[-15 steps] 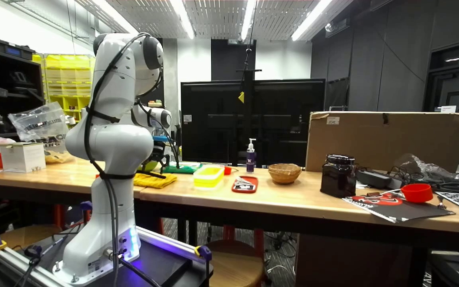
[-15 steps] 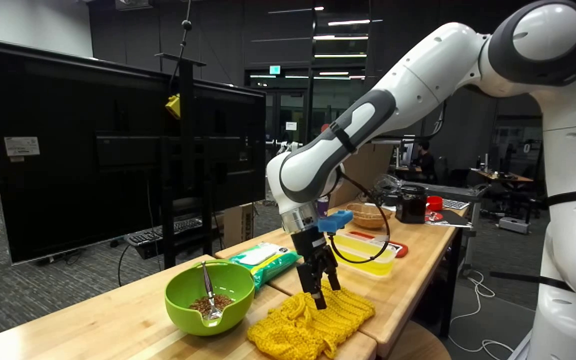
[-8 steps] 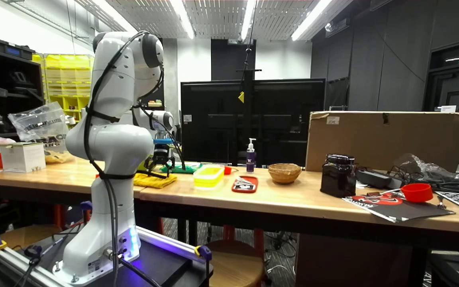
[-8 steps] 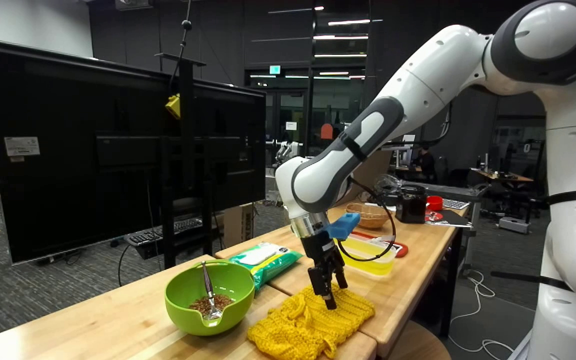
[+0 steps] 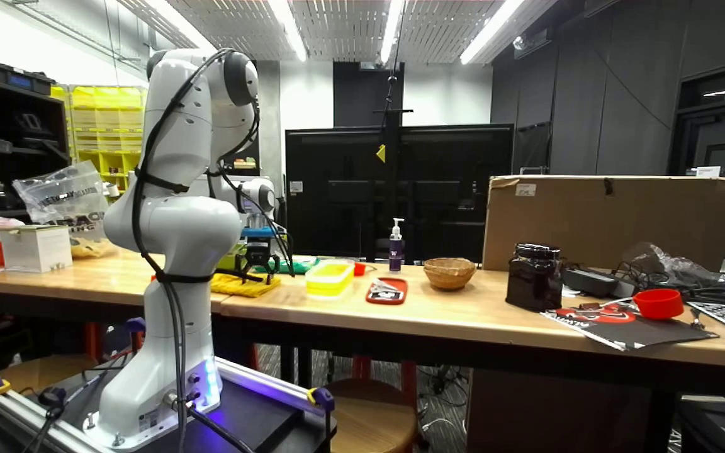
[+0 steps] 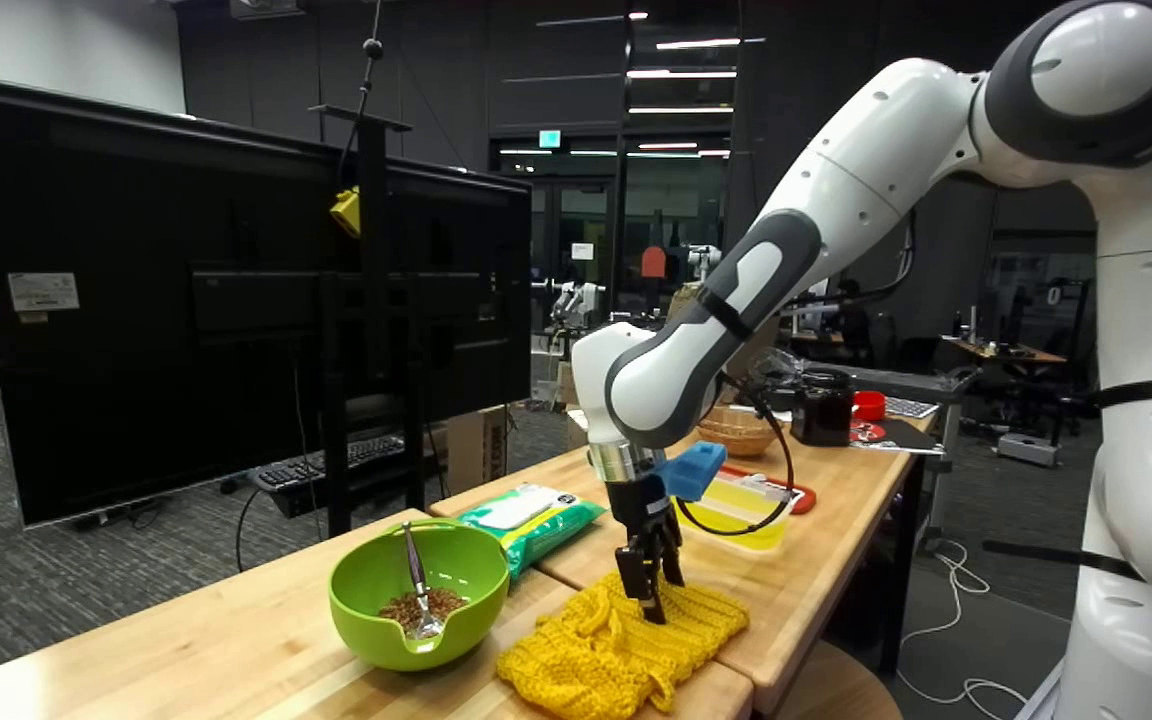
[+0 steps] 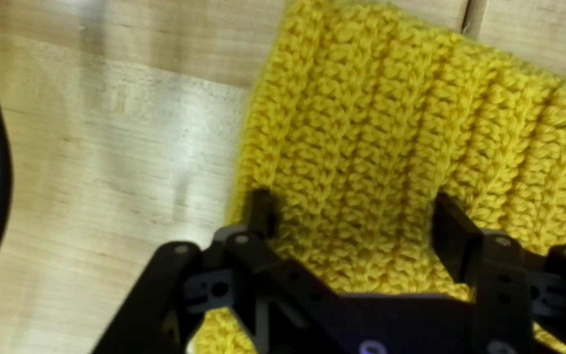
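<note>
A yellow knitted cloth fills much of the wrist view and lies on the wooden table in both exterior views. Over it, pointing down, is my gripper, its black fingers spread wide. Flat knit shows between the two fingertips, and no fold stands up in the gap. The tips look to be at the cloth's surface; whether they press into it is hard to tell. One finger sits near the cloth's edge, the other farther in. Beside the cloth stands a green bowl with a spoon and brown bits inside.
A green wipes pack lies behind the cloth. Farther along the table are a yellow container, a red tray, a pump bottle, a wicker basket and a dark jar. A large monitor stands behind.
The wrist has come lower and turned more upright over the cloth, shifting rightward in both exterior views. The fingers have drawn slightly together. Bowl and wipes pack have stayed put.
</note>
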